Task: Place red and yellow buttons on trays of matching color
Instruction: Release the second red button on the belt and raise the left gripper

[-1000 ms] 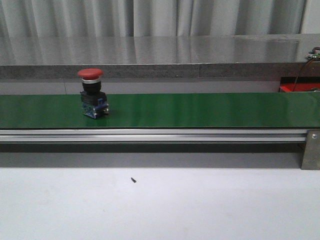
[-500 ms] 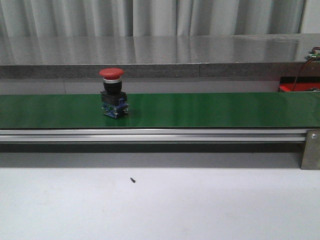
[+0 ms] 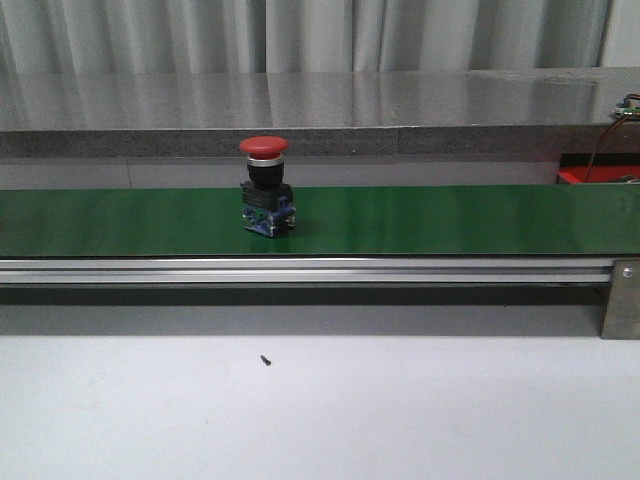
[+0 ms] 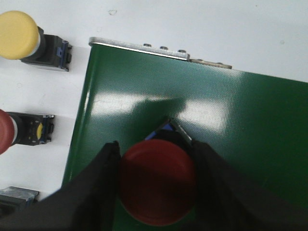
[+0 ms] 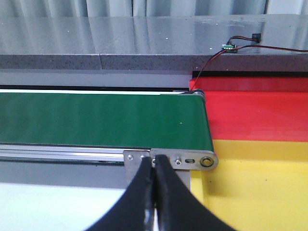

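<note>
A red button [image 3: 265, 185] with a red cap, black body and blue-grey base stands upright on the green belt [image 3: 450, 220], left of centre, with no gripper near it. In the left wrist view my left gripper [image 4: 156, 147] is closed around a second red button [image 4: 156, 187] over the belt's start [image 4: 231, 125]. My right gripper [image 5: 154, 161] is shut and empty, just before the belt's end roller [image 5: 208, 161]. Beside that end lie the red tray [image 5: 260, 110] and the yellow tray [image 5: 260, 192].
Beside the belt's start, on the white table, lie a yellow button [image 4: 19, 36], another red button [image 4: 7, 132] and part of a further one [image 4: 17, 196]. A grey ledge [image 3: 320, 110] runs behind the belt. A wired small board [image 5: 227, 46] sits on it.
The red button on the belt has travelled to the right in the front view, from the far left toward the centre. Nothing else has moved there.
</note>
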Robot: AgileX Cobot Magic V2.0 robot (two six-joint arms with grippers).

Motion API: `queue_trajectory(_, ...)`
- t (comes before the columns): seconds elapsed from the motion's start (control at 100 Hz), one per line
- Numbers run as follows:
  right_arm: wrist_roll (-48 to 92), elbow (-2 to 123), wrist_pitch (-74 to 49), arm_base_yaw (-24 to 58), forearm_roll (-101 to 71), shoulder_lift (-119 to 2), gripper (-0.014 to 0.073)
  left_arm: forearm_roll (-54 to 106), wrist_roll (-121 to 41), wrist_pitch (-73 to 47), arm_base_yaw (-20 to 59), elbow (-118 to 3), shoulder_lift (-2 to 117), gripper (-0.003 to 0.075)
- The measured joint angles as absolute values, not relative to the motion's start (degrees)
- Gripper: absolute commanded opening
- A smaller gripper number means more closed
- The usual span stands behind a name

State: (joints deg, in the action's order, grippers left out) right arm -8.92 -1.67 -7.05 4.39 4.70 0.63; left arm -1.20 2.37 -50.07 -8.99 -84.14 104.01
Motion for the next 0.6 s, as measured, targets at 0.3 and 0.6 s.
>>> queue_trajectory(0.3,-8.9,-1.7,-7.1,4.4,4.7,0.6,-0.0067,2.0,-0.4,-51.6,-9.0,-85.8,104.6,0.0574)
queue_trajectory(0.6,-8.9,-1.7,-7.0,4.4,4.7,0.6,-0.0067,8.3,-5.1,-54.0,-9.0,-92.4,104.2,0.0603)
